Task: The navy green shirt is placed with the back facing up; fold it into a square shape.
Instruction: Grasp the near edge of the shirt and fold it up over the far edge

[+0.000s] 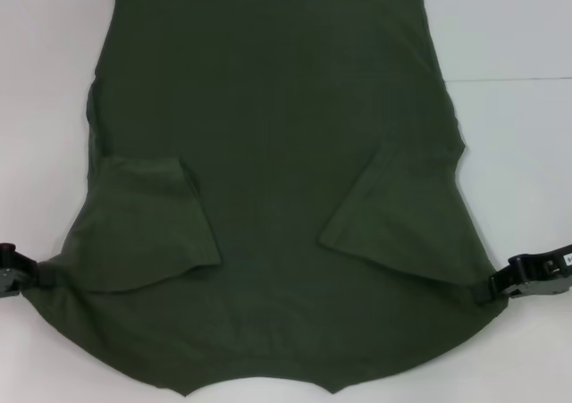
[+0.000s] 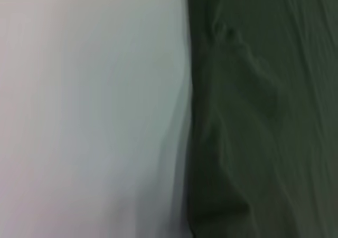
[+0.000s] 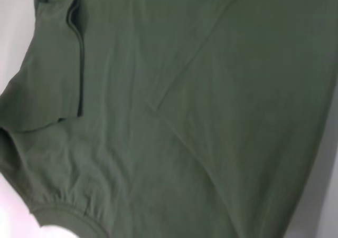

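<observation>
The navy green shirt [image 1: 268, 153] lies spread flat on the white table, hem at the far side and neck opening at the near edge. Both short sleeves are folded inward onto the body. My left gripper [image 1: 34, 275] is at the shirt's near left corner, where the fabric draws to a point between its fingers. On the opposite side, my right gripper [image 1: 494, 289] pinches the near right corner the same way. The left wrist view shows the shirt [image 2: 264, 116] edge beside bare table. Filling the right wrist view, the shirt [image 3: 211, 116] shows a folded sleeve and the collar band.
The white table [image 1: 518, 46] shows on both sides of the shirt and beyond its far hem. The near edge of the shirt reaches the bottom of the head view.
</observation>
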### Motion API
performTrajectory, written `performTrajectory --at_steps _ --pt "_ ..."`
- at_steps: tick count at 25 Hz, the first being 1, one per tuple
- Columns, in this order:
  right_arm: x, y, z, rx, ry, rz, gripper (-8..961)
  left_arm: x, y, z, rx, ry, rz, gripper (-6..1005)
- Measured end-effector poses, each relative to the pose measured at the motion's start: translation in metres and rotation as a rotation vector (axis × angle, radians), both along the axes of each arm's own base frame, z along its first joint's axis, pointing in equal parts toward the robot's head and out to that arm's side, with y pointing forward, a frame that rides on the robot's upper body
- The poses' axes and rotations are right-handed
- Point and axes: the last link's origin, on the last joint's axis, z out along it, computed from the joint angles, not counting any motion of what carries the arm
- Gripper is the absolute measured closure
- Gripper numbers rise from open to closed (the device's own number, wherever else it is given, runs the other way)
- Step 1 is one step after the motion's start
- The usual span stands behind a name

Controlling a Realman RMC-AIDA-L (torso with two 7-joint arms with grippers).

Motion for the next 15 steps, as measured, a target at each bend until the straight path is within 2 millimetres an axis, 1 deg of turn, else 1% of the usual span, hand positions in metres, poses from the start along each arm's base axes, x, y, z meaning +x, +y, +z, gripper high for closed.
performTrajectory --at_steps 4,6,10,15 --pt "0.001 -0.004 0.008 -0.015 0.015 0.025 928 0.001 -0.005 0.005 -0.009 -0.031 -0.006 986" --pt "0.002 -0.006 0.014 -0.016 0.027 0.038 928 0.002 -0.011 0.008 -0.022 -0.055 -0.007 986" --pt "0.005 -0.012 0.030 -0.001 0.062 0.072 928 0.004 -0.017 0.011 -0.041 -0.081 -0.020 986" --pt "0.015 -0.025 0.049 0.010 0.076 0.109 927 0.010 -0.030 0.018 -0.100 -0.124 -0.058 986"
